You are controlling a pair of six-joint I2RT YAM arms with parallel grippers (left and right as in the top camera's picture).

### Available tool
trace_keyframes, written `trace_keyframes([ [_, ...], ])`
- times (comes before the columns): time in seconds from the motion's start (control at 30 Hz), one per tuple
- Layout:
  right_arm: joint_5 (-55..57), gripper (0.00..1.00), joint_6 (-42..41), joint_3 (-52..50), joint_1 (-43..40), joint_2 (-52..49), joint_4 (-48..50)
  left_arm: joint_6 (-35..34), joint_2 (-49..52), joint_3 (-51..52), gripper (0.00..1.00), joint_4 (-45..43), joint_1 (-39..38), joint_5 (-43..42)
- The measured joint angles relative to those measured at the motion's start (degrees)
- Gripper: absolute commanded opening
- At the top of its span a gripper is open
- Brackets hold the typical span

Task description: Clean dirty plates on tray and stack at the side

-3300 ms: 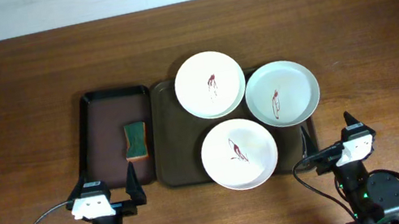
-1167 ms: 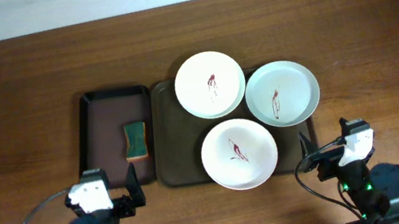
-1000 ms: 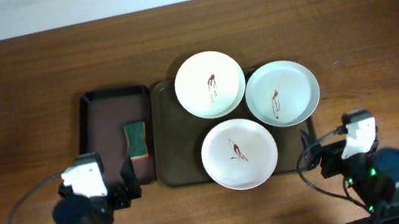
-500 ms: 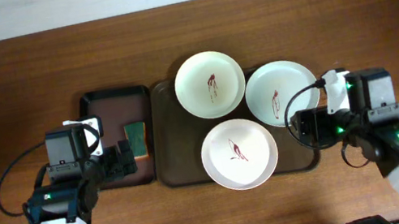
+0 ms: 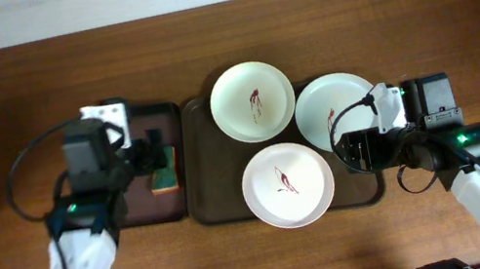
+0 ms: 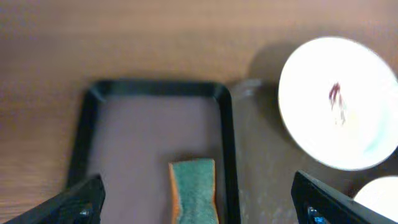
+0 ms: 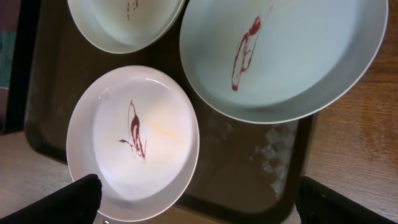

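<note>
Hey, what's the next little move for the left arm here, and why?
Probably lower the left gripper straight down and close on the sponge. Its jaws stand open right above the sponge in the small black-rimmed tray, and all three plates carry red smears, so nothing has been wiped yet.

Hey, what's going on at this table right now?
Two robot arms are starting a plate-cleaning job. The left end effector hovers open over the sponge in the small black tray. The right end effector hovers open above the brown tray. The far plate, near plate and right plate sit on that tray with red smears, none wiped or stacked yet.
</note>
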State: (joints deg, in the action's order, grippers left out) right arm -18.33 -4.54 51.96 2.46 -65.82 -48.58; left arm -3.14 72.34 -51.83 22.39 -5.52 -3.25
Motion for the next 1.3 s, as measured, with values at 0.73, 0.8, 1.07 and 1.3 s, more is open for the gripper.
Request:
trace_keyframes([
  [0.73,-0.02,0.97,-0.04,0.00,0.00,-0.02,0.37,0.79,23.32,-0.55,0.57,3.17,-1.51,-3.65],
  [0.8,-0.02,0.97,-0.09,0.00,0.00,-0.02,0.37,0.79,23.74,-0.55,0.56,2.99,-1.49,-3.65],
  [1.07,-0.02,0.97,-0.07,0.00,0.00,-0.02,0.37,0.79,23.74,-0.57,0.51,1.51,-1.49,-1.90],
  [1.3,-0.02,0.97,-0.04,0.00,0.00,-0.02,0.37,0.79,23.74,-0.57,0.43,1.29,-1.49,-1.57],
])
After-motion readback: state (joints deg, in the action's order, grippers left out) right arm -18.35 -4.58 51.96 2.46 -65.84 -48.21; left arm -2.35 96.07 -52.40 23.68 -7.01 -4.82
